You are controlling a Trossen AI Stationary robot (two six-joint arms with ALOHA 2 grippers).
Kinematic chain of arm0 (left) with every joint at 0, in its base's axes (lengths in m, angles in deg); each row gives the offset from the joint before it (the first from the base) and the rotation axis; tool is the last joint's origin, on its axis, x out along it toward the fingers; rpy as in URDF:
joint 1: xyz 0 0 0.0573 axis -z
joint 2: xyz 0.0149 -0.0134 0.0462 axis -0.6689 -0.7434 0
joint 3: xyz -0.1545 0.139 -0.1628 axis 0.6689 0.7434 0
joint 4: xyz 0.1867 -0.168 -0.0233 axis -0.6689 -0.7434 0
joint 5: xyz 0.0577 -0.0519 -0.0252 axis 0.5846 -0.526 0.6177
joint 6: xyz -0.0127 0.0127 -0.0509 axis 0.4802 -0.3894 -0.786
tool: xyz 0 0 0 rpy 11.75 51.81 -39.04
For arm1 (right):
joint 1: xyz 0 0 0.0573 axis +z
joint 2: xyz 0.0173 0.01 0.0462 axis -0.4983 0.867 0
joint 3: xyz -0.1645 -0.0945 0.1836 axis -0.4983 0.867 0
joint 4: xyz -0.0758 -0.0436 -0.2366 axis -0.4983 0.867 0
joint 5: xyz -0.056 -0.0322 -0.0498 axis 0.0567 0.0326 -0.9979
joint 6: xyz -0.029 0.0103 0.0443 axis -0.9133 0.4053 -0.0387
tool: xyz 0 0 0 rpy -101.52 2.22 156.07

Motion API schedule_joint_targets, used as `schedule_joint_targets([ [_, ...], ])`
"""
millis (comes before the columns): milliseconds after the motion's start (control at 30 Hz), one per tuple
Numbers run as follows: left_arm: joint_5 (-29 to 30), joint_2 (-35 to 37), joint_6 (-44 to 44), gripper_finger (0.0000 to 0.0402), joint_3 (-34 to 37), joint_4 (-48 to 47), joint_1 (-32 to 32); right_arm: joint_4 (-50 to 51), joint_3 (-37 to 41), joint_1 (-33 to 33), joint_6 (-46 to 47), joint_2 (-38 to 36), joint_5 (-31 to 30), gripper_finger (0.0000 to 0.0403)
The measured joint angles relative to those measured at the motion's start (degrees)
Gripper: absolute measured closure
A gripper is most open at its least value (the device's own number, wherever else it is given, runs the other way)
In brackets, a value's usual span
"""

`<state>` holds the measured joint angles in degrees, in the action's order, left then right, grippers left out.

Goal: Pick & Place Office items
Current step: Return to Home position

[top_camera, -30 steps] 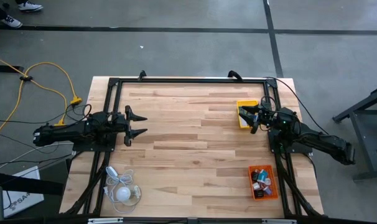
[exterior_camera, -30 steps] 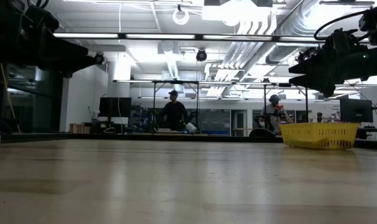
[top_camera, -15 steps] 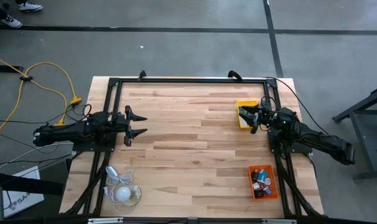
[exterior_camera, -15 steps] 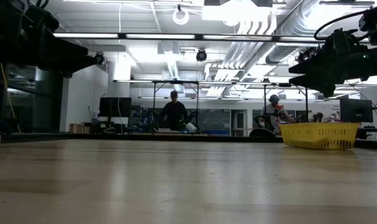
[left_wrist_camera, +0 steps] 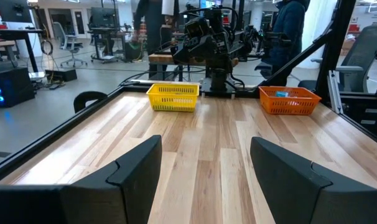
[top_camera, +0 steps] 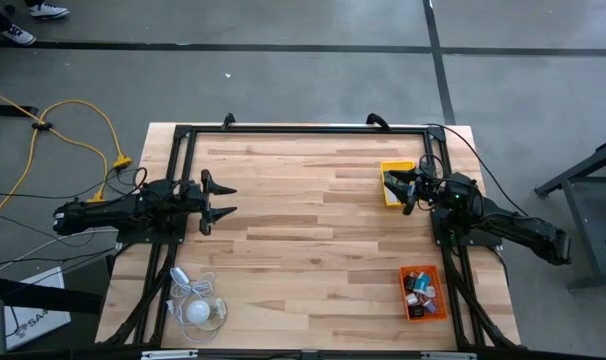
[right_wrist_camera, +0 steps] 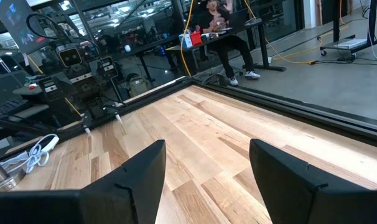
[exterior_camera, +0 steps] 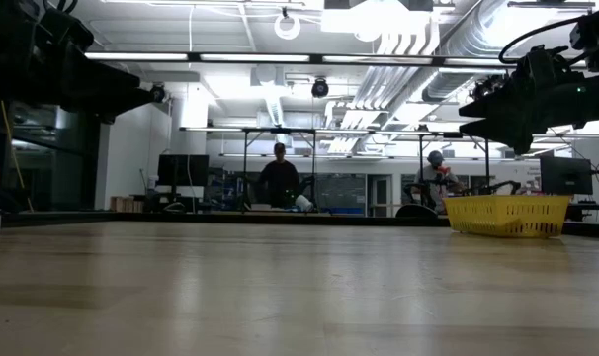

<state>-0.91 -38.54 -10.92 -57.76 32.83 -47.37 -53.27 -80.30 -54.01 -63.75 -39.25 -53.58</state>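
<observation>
Many of the office items [top_camera: 419,287] were heaped in the orange tray [top_camera: 404,296], down in the right-hand corner of the surface [top_camera: 303,230] as the high view showed it. They were a jumble of blue, teal, red, black and white bits, too small to sort out from above. My guess is they're light, hard plastic pieces, stiff and a bit slick but not fragile. I'd pinch one across its short flat sides and come in from straight above, since they sat packed tight together. I couldn't read a brand or any writing on them, or on either tray. The yellow tray [top_camera: 385,186] sat farther up the same side, with the right gripper [top_camera: 398,193] hanging over it, fingers part open and holding nothing. The left gripper [top_camera: 226,200] was well apart on the opposite side, fingers also part open and empty. A white bulb thing with a coiled cord [top_camera: 198,309] lay near the lower left corner.
</observation>
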Motion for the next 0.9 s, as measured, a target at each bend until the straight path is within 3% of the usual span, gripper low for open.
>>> schedule_joint_targets([
  [900, 0.0, 0.0, 0.02, 0.0162, 0.0, 0.0, 0.0, 0.02, 0.01, 0.0, -0.02, 0.02, 0.01, 0.0184],
])
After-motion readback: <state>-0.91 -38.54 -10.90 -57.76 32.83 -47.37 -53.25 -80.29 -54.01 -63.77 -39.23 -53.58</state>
